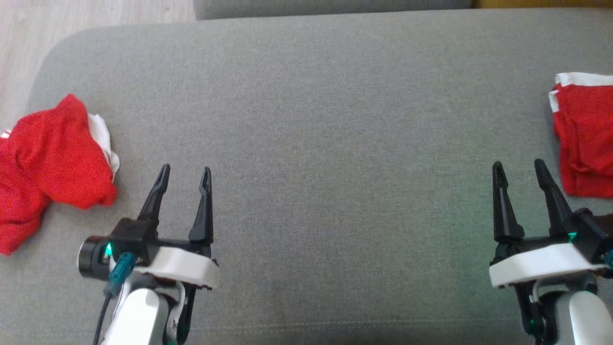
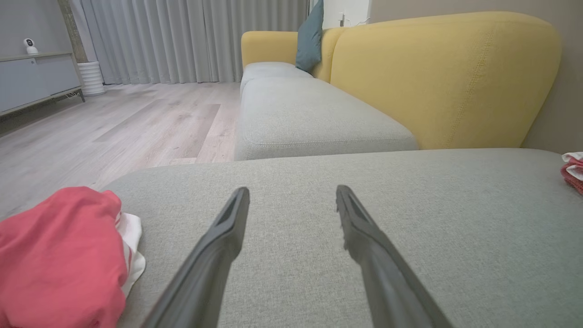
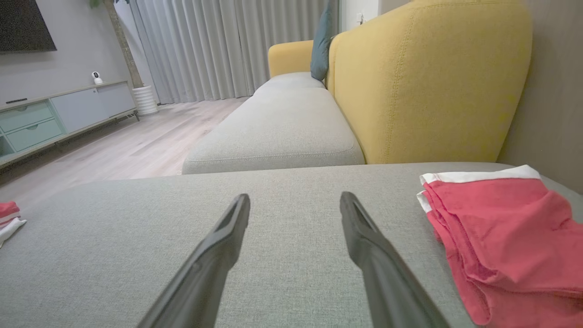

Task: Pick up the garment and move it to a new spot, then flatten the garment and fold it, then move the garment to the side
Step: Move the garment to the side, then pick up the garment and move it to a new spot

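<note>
A crumpled red garment (image 1: 48,158) with white trim lies in a heap at the left edge of the grey cushion (image 1: 335,143); it also bulks at the lower left of the left wrist view (image 2: 59,259). A second red garment (image 1: 584,139) with a white band lies folded flat at the right edge, seen close in the right wrist view (image 3: 505,237). My left gripper (image 1: 184,175) stands open just right of the heap, with nothing between its fingers. My right gripper (image 1: 519,167) is open too, just left of the folded piece, touching nothing.
The cushion's rounded left corner drops to pale wood floor (image 1: 72,19). A yellow sofa back (image 2: 446,77) and further grey seats (image 2: 309,114) lie beyond the far edge. A low cabinet (image 3: 59,114) stands across the room.
</note>
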`<state>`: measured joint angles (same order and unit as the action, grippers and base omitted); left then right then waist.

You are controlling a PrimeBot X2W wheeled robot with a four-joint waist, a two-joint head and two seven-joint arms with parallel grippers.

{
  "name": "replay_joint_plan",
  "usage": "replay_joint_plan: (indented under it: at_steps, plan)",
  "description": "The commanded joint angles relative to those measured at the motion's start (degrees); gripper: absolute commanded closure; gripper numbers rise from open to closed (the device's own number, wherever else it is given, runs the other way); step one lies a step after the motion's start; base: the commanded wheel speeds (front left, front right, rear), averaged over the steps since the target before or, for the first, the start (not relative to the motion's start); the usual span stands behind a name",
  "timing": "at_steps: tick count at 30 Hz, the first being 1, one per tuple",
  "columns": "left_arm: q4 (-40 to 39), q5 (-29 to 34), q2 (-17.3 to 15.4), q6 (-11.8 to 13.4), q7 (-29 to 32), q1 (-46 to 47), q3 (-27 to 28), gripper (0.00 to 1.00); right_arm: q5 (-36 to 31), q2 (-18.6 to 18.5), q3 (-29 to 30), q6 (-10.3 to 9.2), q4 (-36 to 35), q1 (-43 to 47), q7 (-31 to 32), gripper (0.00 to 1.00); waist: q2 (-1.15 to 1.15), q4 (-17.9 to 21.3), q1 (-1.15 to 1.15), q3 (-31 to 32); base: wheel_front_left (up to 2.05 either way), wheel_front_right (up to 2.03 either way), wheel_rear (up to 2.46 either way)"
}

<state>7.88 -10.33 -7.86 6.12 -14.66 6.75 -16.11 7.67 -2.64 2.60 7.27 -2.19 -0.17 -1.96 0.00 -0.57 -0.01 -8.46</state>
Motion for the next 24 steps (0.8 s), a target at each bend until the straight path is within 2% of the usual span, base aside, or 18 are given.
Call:
replay_joint_plan:
  at_steps: [1,24]
  plan:
    - [-1.5,-0.3,-0.8,0.5,-0.3,0.8,1.9,0.0,0.5,-0.2,-1.2,0.22,-2.4,-0.5,0.1,0.0,0.0,0.3,0.01,0.8,0.0,0.0,0.0]
    - [-1.0,-1.0,-1.4,1.3,0.0,-0.2,0.9,0.0,0.9,-0.2,-1.6,0.22,-4.2,1.0,1.7,0.0,0.0,0.0,0.01,2.6,0.0,0.0,0.0]
